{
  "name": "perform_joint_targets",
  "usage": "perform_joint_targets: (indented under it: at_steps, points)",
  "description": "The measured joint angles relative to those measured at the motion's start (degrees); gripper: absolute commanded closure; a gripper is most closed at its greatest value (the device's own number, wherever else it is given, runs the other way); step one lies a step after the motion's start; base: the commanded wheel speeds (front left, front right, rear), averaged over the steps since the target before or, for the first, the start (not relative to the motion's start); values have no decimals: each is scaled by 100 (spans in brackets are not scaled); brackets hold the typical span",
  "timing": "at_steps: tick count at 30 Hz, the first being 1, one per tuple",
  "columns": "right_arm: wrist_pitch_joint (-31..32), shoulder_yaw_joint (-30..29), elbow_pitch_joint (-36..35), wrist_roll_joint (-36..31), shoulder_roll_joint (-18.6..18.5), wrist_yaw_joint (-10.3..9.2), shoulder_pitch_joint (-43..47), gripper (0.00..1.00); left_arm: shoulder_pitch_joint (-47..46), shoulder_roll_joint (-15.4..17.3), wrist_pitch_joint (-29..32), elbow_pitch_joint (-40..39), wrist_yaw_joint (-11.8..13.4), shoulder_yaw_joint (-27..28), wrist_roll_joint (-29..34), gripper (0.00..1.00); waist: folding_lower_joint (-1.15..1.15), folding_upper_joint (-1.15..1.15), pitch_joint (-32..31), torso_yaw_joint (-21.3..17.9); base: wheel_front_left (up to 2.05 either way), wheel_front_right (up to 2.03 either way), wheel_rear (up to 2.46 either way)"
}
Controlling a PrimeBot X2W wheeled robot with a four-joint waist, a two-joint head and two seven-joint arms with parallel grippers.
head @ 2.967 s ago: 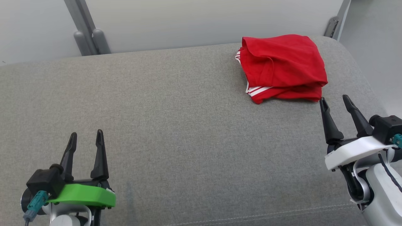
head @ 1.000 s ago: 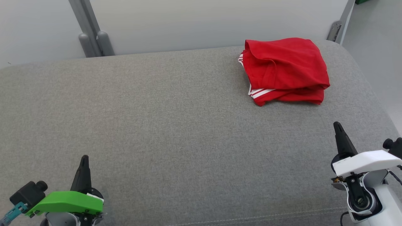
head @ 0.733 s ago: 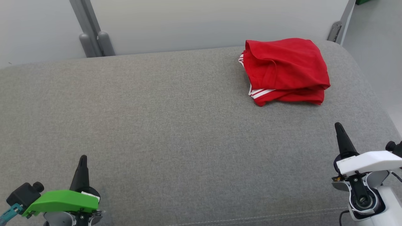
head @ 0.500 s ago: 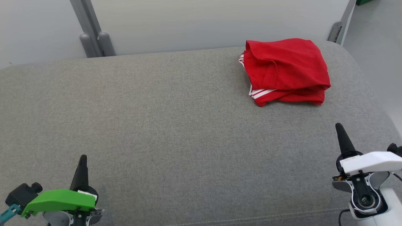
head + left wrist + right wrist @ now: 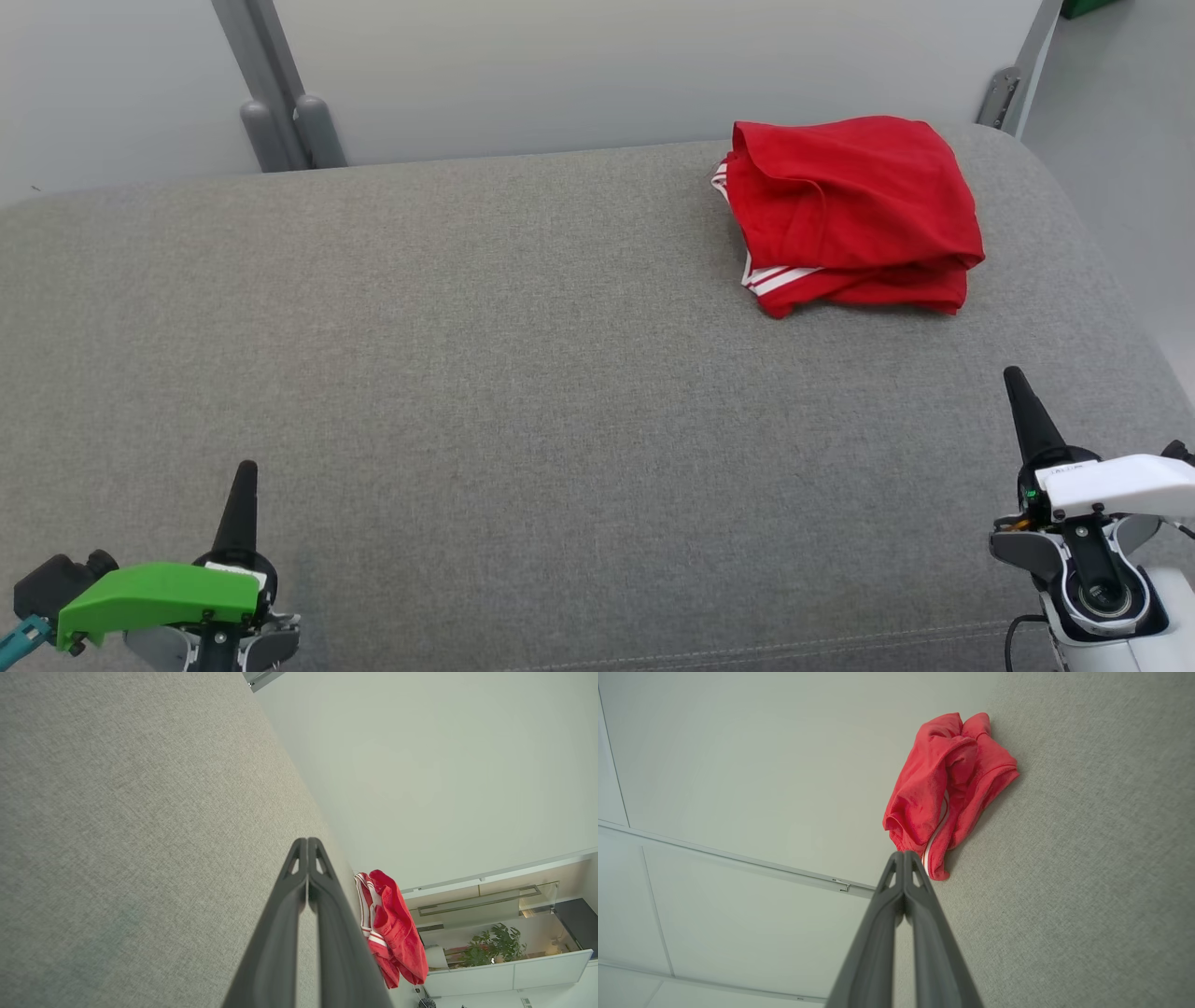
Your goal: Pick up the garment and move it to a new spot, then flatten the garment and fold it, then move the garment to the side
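Two grippers sit low over a grey cushion (image 5: 485, 355), each with its dark fingers pressed together tip to tip into a single spike. The left gripper (image 5: 245, 469), green at its base, is by the cushion's near edge on the left. The right gripper (image 5: 1012, 375), white at its base, is by the cushion's near edge on the right. The red garment (image 5: 850, 210) lies folded in a loose, thick bundle at the cushion's far right corner, close to the back edge, with white stripes showing at its near left hem. It is well apart from both grippers, the right one being the nearer. In the left wrist view the closed tips point along the cushion toward the pale wall (image 5: 444, 765) behind it. In the right wrist view the closed tips line up with the garment's striped edge. A pair of grey posts (image 5: 280, 121) rises behind the cushion's far left part
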Motion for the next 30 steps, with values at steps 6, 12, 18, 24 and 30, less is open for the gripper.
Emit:
perform_joint_targets:
  at_steps: [6, 12, 18, 24, 30]
  points:
    - [112, -119, 11, 319, 65, 33, -1, 100, -26, 0, 110, 30, -15, 38, -357, 100, 0, 0, -5, 6, 0, 0, 0]
    - [233, -264, 20, 709, 130, 73, -2, 100, -56, 0, 234, 53, -19, 73, -758, 100, 0, 0, -11, 14, 0, 0, 0]
    - [350, -398, 27, 1101, 224, 126, -3, 100, -73, 1, 339, 93, -23, 104, -1159, 100, 0, 0, -17, 22, 0, 0, 0]
    - [472, -536, 41, 1491, 289, 198, -5, 100, -149, 2, 467, 136, -33, 148, -1584, 100, 0, 0, -24, 30, 0, 0, 0]
    - [597, -671, 49, 1889, 387, 204, -18, 100, -166, 2, 586, 188, -68, 208, -2079, 100, 0, 0, -29, 37, 0, 0, 0]
